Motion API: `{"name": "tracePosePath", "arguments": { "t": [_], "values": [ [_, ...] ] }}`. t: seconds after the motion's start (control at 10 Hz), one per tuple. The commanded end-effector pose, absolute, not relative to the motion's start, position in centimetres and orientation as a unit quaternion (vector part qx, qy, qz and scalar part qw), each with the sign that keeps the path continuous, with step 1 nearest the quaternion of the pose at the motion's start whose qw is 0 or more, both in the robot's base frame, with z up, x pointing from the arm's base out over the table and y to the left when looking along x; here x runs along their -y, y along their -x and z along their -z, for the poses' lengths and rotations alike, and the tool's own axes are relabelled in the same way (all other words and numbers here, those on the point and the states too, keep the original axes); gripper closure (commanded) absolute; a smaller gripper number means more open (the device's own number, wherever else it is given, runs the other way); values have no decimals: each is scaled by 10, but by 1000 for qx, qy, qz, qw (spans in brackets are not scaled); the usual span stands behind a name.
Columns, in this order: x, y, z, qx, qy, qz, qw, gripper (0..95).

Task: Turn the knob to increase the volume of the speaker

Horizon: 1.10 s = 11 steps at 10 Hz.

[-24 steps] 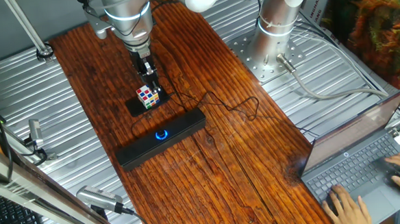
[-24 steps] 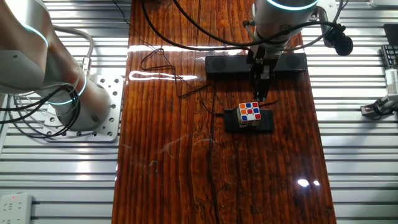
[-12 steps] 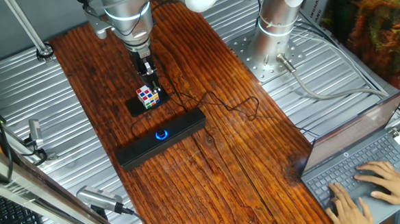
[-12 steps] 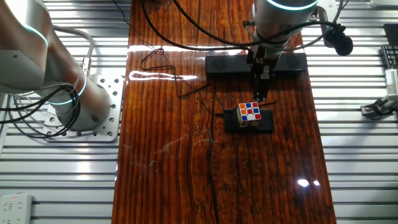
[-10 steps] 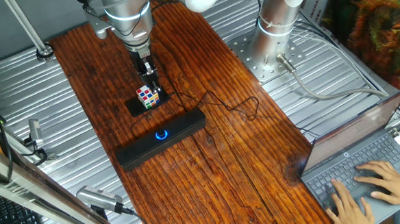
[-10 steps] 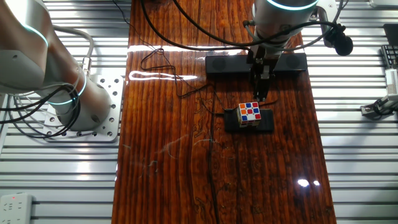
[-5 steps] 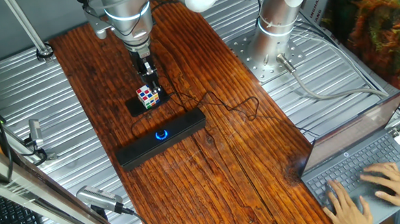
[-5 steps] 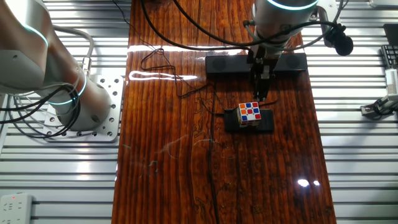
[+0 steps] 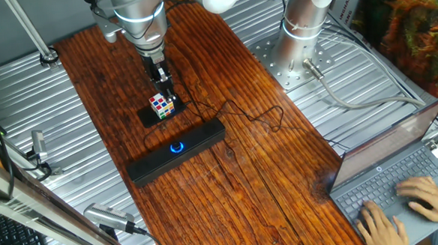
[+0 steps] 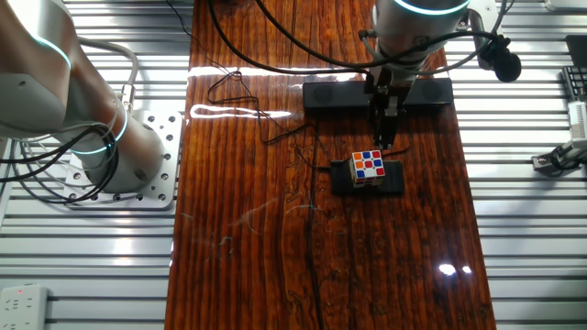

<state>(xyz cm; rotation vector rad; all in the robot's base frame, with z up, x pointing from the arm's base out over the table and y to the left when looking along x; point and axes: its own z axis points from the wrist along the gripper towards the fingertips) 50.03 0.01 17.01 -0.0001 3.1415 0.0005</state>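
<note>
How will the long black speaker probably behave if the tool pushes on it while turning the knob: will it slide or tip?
The speaker is long, low and lies flat, so it will hardly tip. The wooden table looks glossy, so it may slide or swivel under a sideways push. Its thin cable lies slack and should hold it little.

You get bright, even overhead light and sharp focus in both views — white glare streaks on the glossy table [image 10: 238, 112], another hot spot near its close end; shadows stay soft and short.
</note>
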Motion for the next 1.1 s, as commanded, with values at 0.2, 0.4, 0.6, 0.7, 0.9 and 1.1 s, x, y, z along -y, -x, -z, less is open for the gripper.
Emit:
{"name": "tracePosePath", "arguments": {
  "t": [0.2,0.4,0.6,0.7,0.9,1.1],
  "values": [
    [0,-500,-170,-999,40,-8,22,950],
    [0,-500,-170,-999,40,-7,22,950],
    [0,-500,-171,-999,40,-6,22,950],
    [0,-500,-171,-999,39,-5,21,950],
    [0,-500,-171,-999,39,-6,22,950],
    [0,-500,-171,-999,39,-5,21,950]
  ]
}}
